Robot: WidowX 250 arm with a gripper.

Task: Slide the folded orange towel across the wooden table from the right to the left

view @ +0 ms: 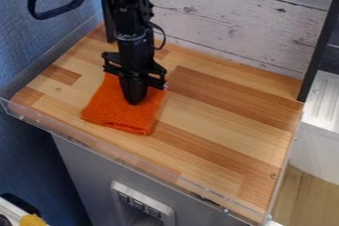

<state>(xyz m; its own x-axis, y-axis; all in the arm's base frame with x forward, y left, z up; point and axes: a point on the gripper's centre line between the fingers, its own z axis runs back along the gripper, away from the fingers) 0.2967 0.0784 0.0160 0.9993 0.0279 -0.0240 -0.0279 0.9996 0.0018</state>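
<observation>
The black gripper (134, 102) hangs straight down at the left of the wooden surface, its tip over the upper middle of a folded orange cloth (121, 113). The cloth lies flat on the wood, and the arm hides part of its far side. Whether the tip presses on the cloth or stays just above it, I cannot tell.
The wooden tabletop (225, 106) has a clear plastic edging (119, 156) along its front. A whitewashed plank wall (232, 22) stands behind, with a black post (320, 41) at the back right corner. A blue wall (39, 46) is at the left.
</observation>
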